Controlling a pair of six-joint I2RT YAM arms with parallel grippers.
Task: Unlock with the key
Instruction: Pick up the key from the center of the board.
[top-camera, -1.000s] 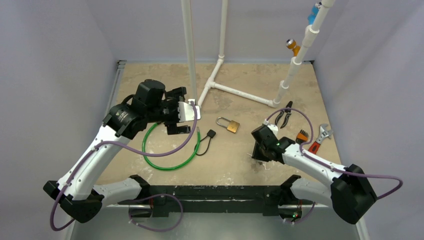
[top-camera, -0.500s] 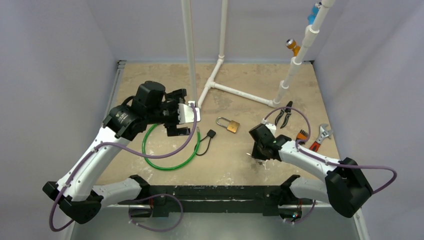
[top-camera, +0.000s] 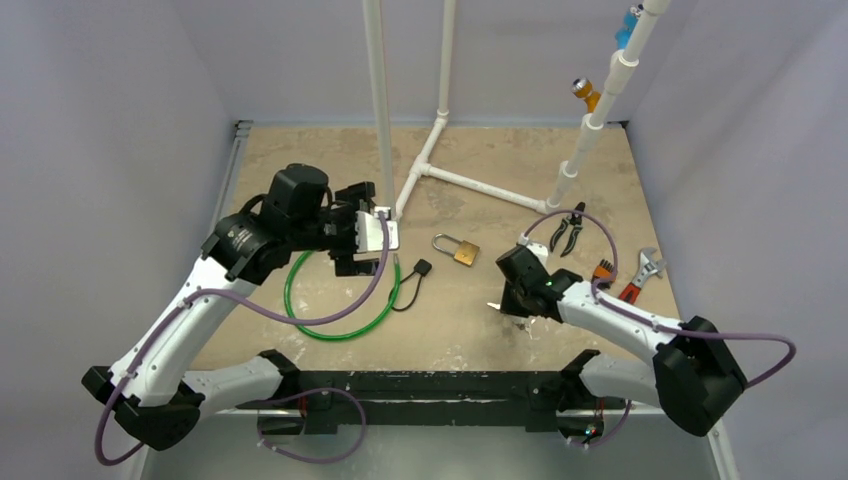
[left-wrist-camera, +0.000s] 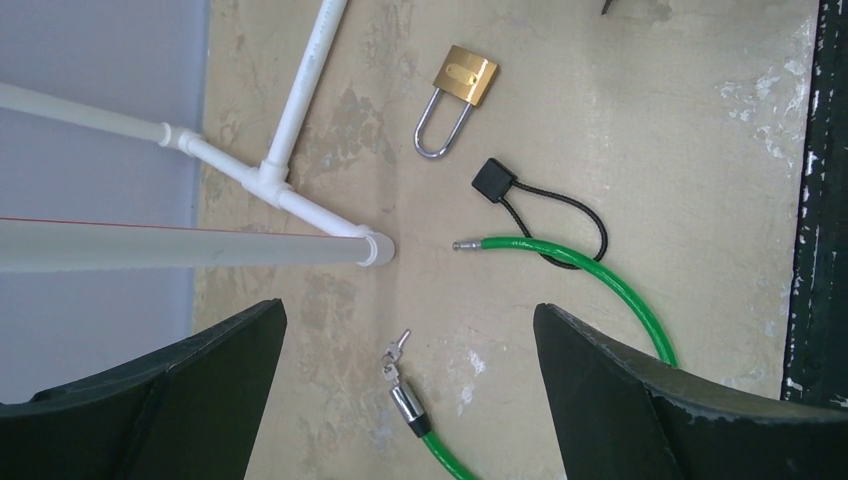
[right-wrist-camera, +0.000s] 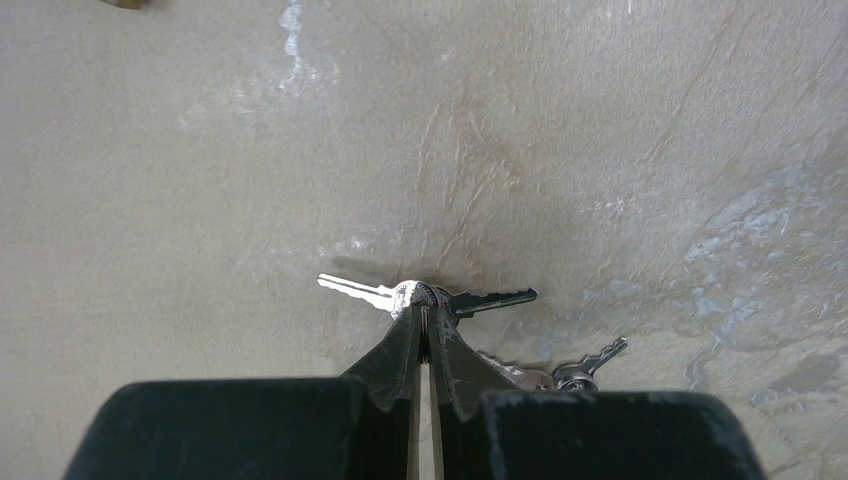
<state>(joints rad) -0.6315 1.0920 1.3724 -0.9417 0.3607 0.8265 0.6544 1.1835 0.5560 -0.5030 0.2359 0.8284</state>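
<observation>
The brass padlock (top-camera: 464, 252) lies shut on the table's middle; in the left wrist view it (left-wrist-camera: 465, 76) lies far ahead of the fingers. My right gripper (top-camera: 510, 299) is shut on a bunch of keys (right-wrist-camera: 358, 289), pinching them at their heads, just above the table, to the right of and nearer than the padlock. One silver key points left, a darker key (right-wrist-camera: 493, 297) points right, and a third (right-wrist-camera: 592, 361) hangs lower. My left gripper (left-wrist-camera: 410, 310) is open and empty, above the table to the left of the padlock.
A green cable lock (top-camera: 340, 305) lies under the left gripper, its metal end with small keys (left-wrist-camera: 398, 362) between the fingers. A black tag on a cord (left-wrist-camera: 495, 179) lies beside it. White pipe frame (top-camera: 455, 180) stands behind. Pliers (top-camera: 567, 228), brush (top-camera: 602, 270) and wrench (top-camera: 640, 275) lie at right.
My right gripper has moved a little away from me with the keys; a key tip now sticks out to its left. The left gripper has barely shifted.
</observation>
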